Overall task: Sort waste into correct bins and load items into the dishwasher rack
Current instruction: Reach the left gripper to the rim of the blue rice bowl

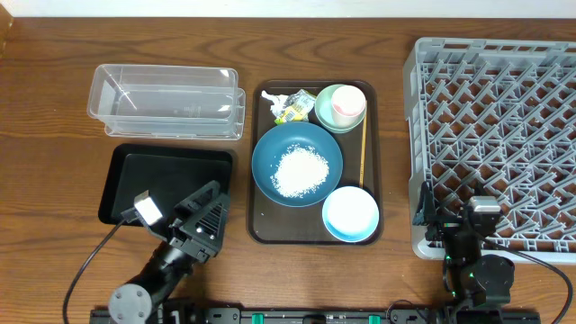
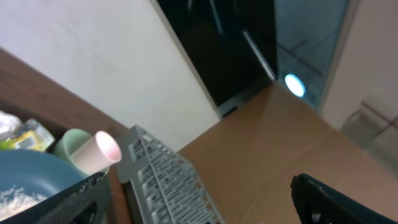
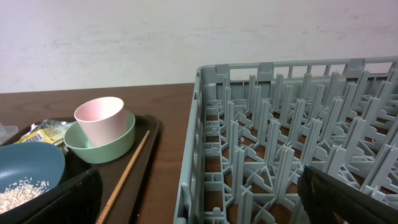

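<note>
A dark-blue dish (image 1: 297,144) holding a heap of rice (image 1: 300,171) sits on a brown serving tray (image 1: 373,153). Also on the tray are a crumpled wrapper (image 1: 290,105), a pale green bowl with a pink cup inside (image 1: 341,106), a light-blue bowl (image 1: 350,214) and a thin wooden stick (image 1: 364,148). The clear tub (image 1: 166,99) and black tray (image 1: 166,180) lie to the left, and the grey rack (image 1: 499,135) stands to the right. My left gripper (image 1: 205,220) is open and empty beside the black tray. My right gripper (image 1: 453,216) is open and empty at the rack's front left corner.
The left wrist view (image 2: 211,205) looks over the dish (image 2: 31,177), cup (image 2: 99,152) and rack (image 2: 168,180). The right wrist view (image 3: 202,199) shows the cup (image 3: 102,127), stick (image 3: 124,177), dish (image 3: 28,165) and rack (image 3: 298,124).
</note>
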You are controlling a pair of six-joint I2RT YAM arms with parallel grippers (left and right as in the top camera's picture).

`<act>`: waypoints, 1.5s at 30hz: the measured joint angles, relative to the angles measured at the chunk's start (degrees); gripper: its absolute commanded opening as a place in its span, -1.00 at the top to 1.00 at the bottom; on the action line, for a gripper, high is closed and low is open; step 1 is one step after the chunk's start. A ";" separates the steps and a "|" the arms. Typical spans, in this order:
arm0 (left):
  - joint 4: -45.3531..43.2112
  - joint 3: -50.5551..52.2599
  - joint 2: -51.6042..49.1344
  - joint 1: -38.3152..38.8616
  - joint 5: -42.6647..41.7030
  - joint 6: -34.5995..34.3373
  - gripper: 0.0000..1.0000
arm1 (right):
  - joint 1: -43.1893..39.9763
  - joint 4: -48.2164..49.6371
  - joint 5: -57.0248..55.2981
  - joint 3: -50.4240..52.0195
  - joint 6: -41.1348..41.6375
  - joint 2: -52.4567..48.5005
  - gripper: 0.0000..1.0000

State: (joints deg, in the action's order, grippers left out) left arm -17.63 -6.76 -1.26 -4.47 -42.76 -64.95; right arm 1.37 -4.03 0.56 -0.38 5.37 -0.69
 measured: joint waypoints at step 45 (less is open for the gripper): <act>79.03 -83.06 -84.11 49.59 38.05 40.72 -0.90 | 0.00 -0.02 -0.15 0.00 0.00 0.00 -0.98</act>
State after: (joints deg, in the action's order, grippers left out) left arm 61.41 -89.82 -85.36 45.12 -4.71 -24.23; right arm 1.37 -4.05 0.40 -0.38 5.37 -0.69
